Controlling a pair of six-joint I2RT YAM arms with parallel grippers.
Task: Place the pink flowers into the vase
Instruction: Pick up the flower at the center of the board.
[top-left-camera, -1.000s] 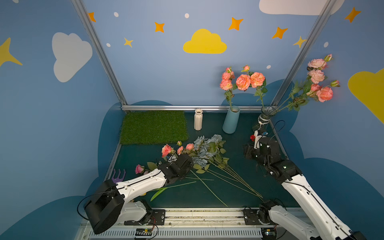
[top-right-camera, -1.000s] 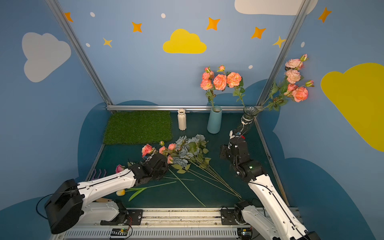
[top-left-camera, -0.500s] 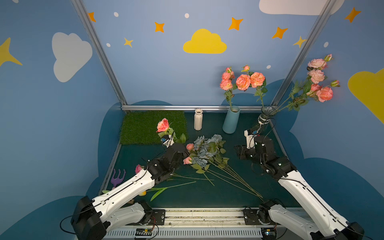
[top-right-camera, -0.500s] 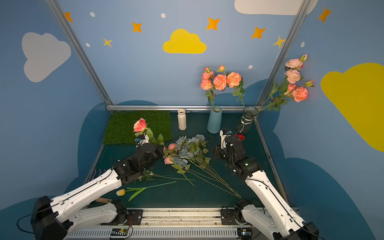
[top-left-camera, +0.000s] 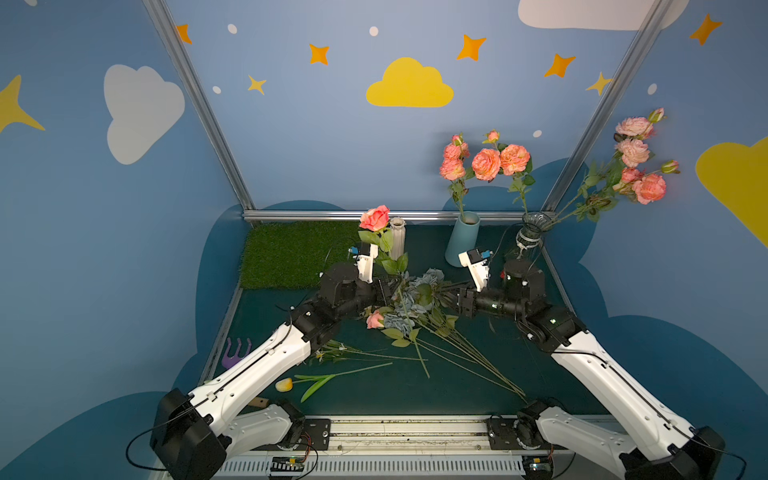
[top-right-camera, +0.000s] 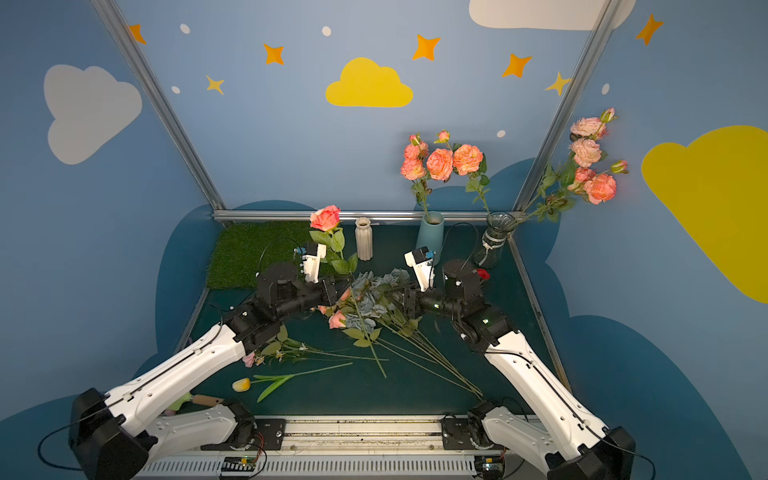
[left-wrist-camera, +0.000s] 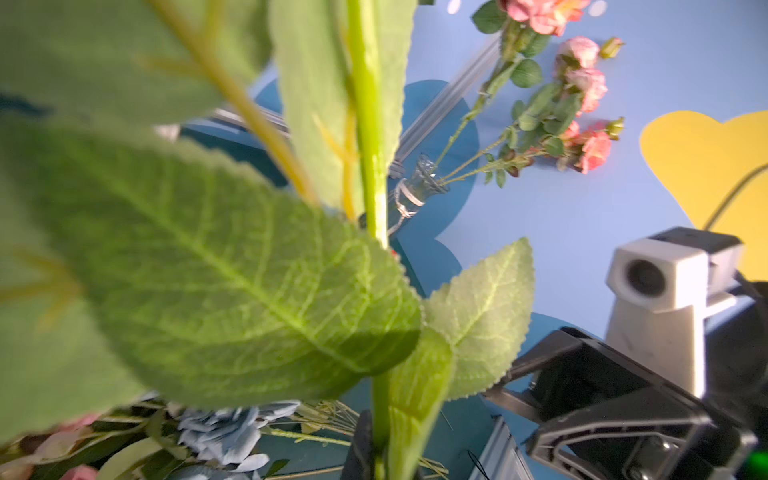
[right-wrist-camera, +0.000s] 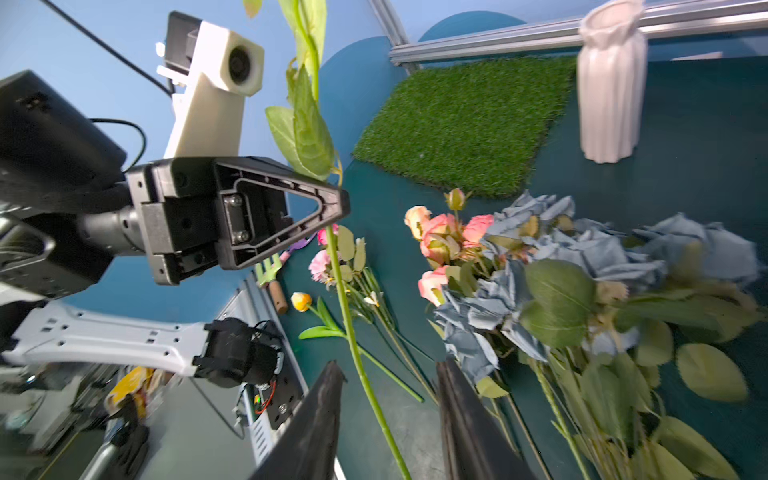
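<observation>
My left gripper (top-left-camera: 388, 291) (left-wrist-camera: 380, 440) is shut on the green stem of a pink rose (top-left-camera: 375, 217) (top-right-camera: 325, 217) and holds it upright above the flower pile. My right gripper (top-left-camera: 451, 297) (right-wrist-camera: 388, 368) faces it from the right, open, with the lower stem (right-wrist-camera: 353, 332) still ahead of its fingertips. More pink flowers (top-left-camera: 375, 320) lie in the pile among grey-blue roses (top-left-camera: 419, 291). At the back stand a white ribbed vase (top-left-camera: 397, 239), a blue vase (top-left-camera: 462, 239) and a glass vase (top-left-camera: 532, 235). The blue and glass ones hold pink flowers.
A grass mat (top-left-camera: 291, 253) lies at the back left. A yellow tulip (top-left-camera: 284, 385), a purple rake (top-left-camera: 237, 353) and loose stems (top-left-camera: 465, 357) lie toward the front. A small red flower (top-right-camera: 482, 273) shows behind the right arm.
The left gripper lifted the pink rose out of the pile, stood it upright and carried it rightward. The right gripper swung from near the glass vase toward the rose's stem, its jaws narrowing.
</observation>
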